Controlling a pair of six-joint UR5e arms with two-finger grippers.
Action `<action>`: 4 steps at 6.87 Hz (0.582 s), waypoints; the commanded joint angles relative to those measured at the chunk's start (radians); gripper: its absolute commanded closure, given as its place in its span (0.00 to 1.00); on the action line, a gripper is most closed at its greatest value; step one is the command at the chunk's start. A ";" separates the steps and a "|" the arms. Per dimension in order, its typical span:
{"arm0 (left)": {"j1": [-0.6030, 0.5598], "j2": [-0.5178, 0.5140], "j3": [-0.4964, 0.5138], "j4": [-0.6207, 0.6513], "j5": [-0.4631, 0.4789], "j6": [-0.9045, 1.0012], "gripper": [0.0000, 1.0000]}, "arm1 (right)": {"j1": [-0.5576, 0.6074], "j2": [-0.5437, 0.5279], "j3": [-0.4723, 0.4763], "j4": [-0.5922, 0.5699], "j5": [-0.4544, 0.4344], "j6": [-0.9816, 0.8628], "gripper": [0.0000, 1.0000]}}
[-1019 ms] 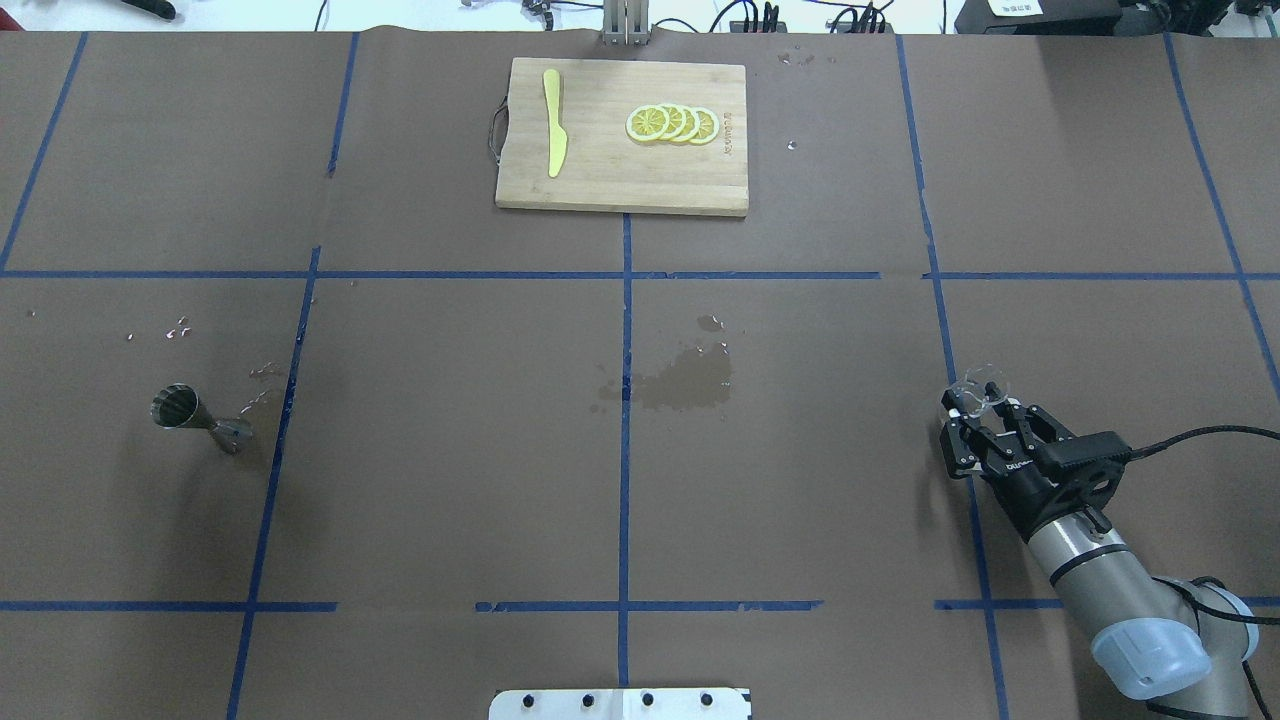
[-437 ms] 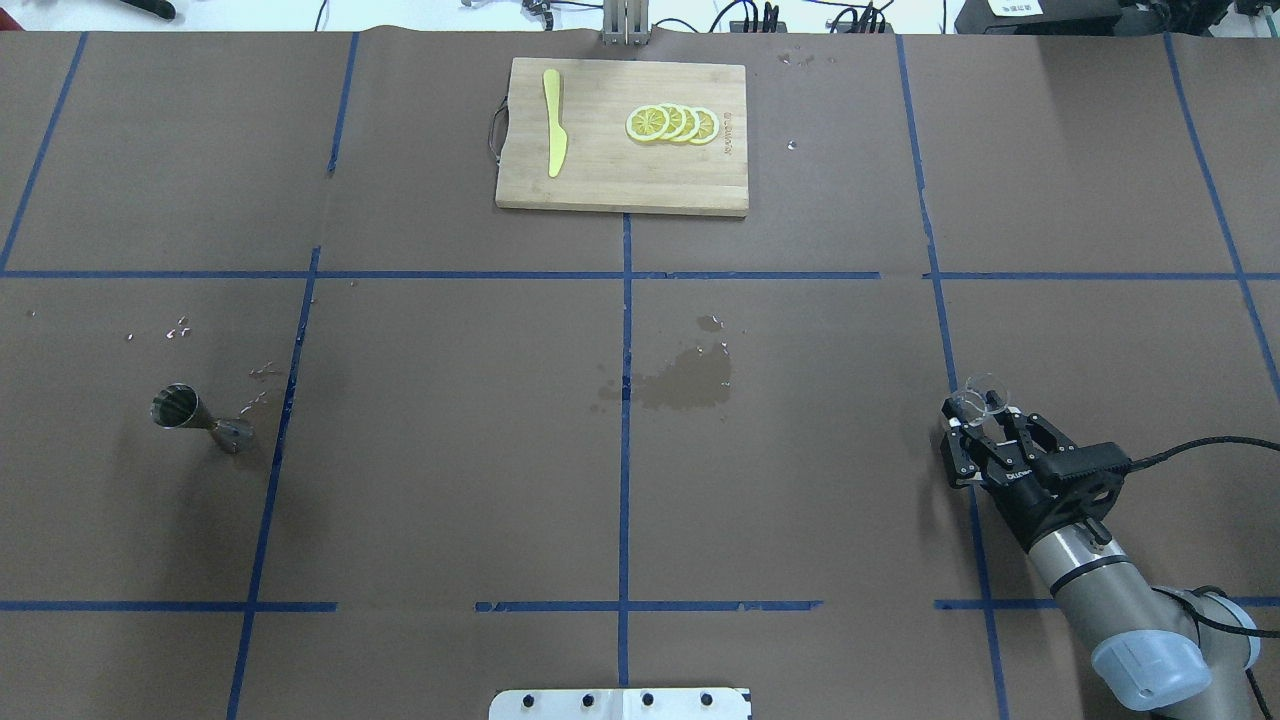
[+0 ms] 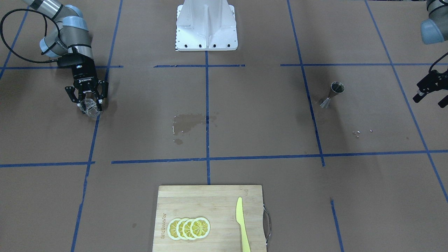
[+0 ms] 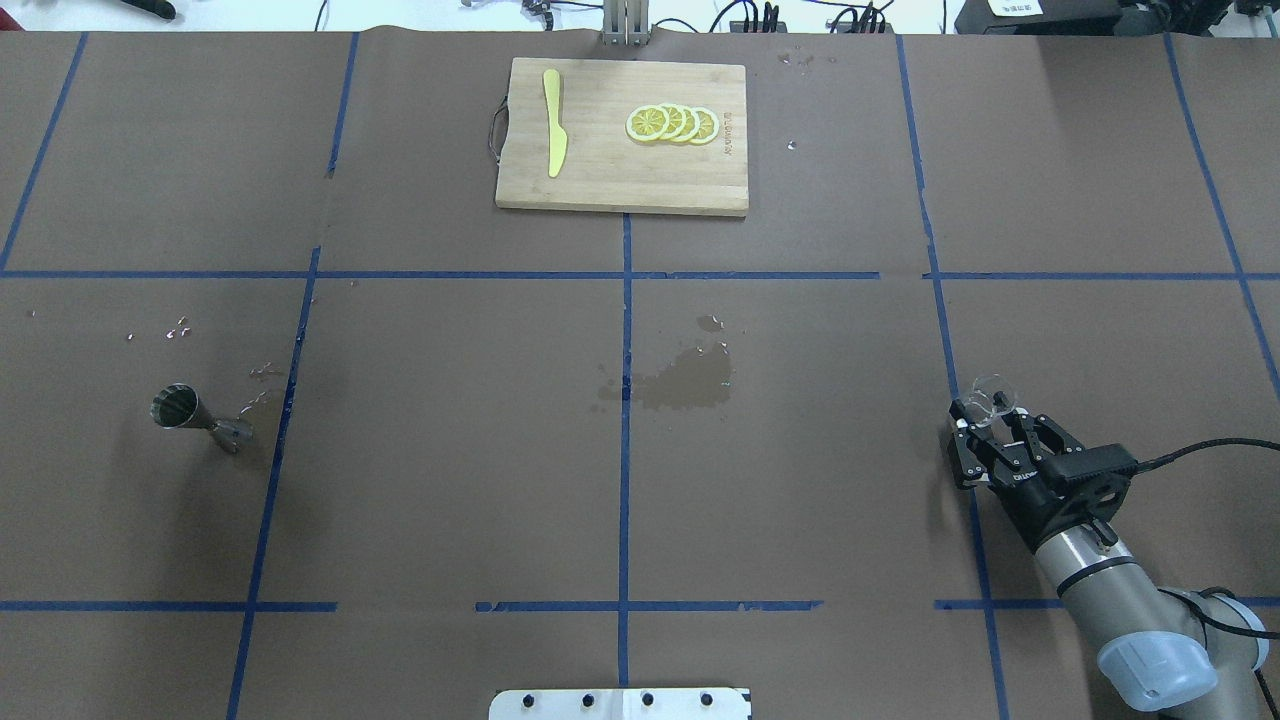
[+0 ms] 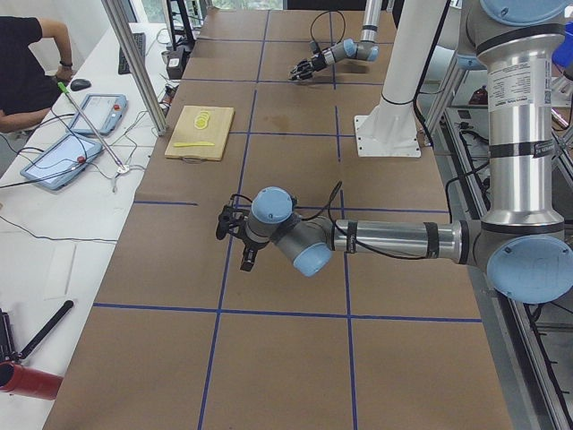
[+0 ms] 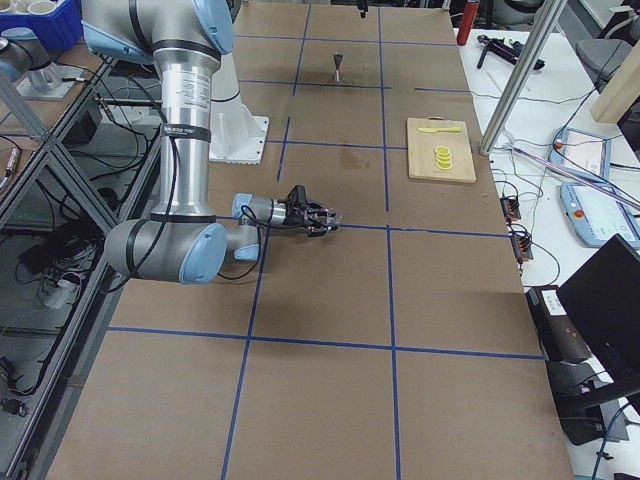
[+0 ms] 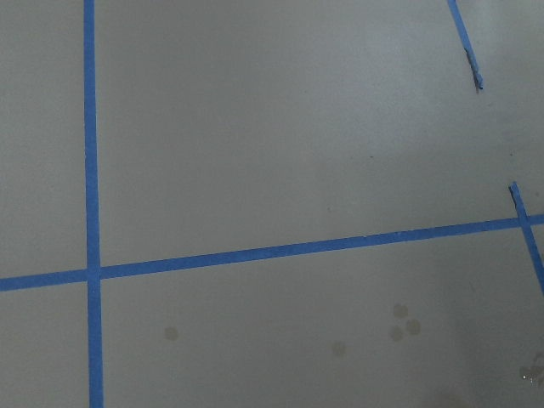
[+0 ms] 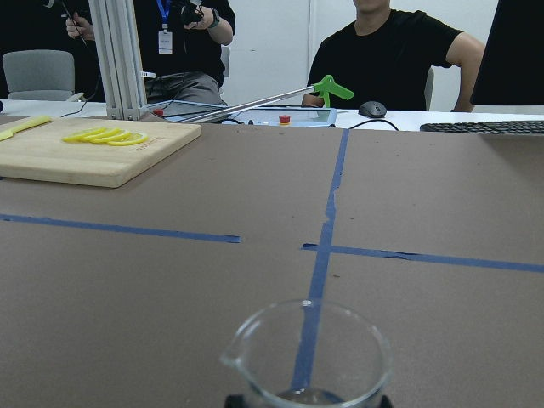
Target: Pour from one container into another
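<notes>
The cup (image 4: pixel 988 397) is clear glass. It sits upright between the fingers of the right gripper (image 4: pixel 985 412), which pinches it low on its wall, at the robot's right end of the bench (image 4: pixel 800 480). In the right wrist view the cup (image 8: pixel 308 357) fills the bottom centre, its rim level and its pour lip to that view's left; whether it holds liquid cannot be told. The cup is at or just above the bench surface, over a blue tape line (image 4: pixel 940 300). In the front-facing view the same gripper (image 3: pixel 88 102) points down and forward with the cup (image 3: pixel 89 107) at its tips. The jigger (image 4: pixel 200 418) stands upright on the bench at the robot's left end, well apart from the cup, with small droplets (image 4: pixel 262 385) near it. The left gripper (image 3: pixel 428 101) hangs above the bench beyond the jigger (image 3: pixel 332 93), fingers spread and empty; its wrist view shows only bench and tape. A wet patch (image 4: pixel 685 382) lies near the bench centre, between cup and jigger. At the far edge lies a wooden board (image 4: pixel 620 180) carrying a yellow knife (image 4: pixel 553 125) and overlapping lemon slices (image 4: pixel 672 124).
</notes>
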 commanded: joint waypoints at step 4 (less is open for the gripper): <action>-0.001 0.000 -0.004 0.000 -0.001 0.000 0.00 | -0.001 0.001 -0.058 0.093 0.000 -0.011 0.35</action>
